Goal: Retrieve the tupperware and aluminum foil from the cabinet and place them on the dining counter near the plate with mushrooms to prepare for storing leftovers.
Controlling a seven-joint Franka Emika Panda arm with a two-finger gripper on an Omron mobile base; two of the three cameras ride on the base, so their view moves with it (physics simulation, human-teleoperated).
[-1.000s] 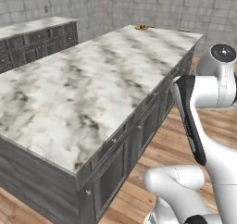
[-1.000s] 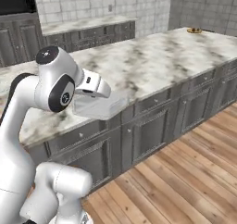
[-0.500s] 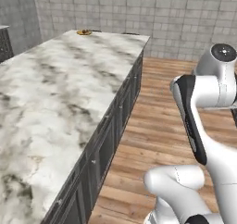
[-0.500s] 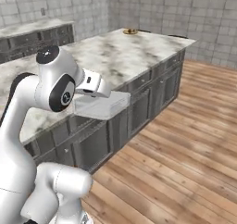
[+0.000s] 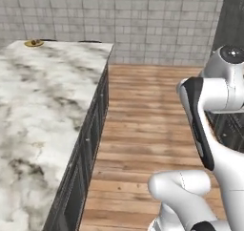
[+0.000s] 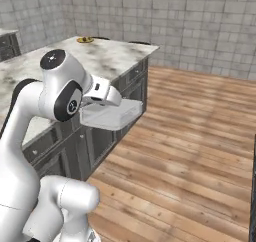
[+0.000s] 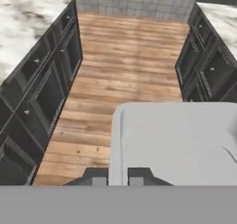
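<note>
My gripper is shut on the edge of the tupperware, a pale translucent flat container held level in the air beside the dining counter. In the hand view the tupperware spreads out from my gripper over the wooden floor. The plate with mushrooms sits at the far end of the dining counter, well ahead of me; it is the small yellow plate in the right base view. The aluminum foil and the cabinet are out of view.
Dark panelled base cabinets run under the island on one side, and another dark row with a marble top faces them. A wooden floor lies between, ending at a grey tiled wall.
The whole picture has swung: the base has moved, so the island now sits further left and the floor and tiled wall fill more of both base views. The tupperware stays in my grip.
</note>
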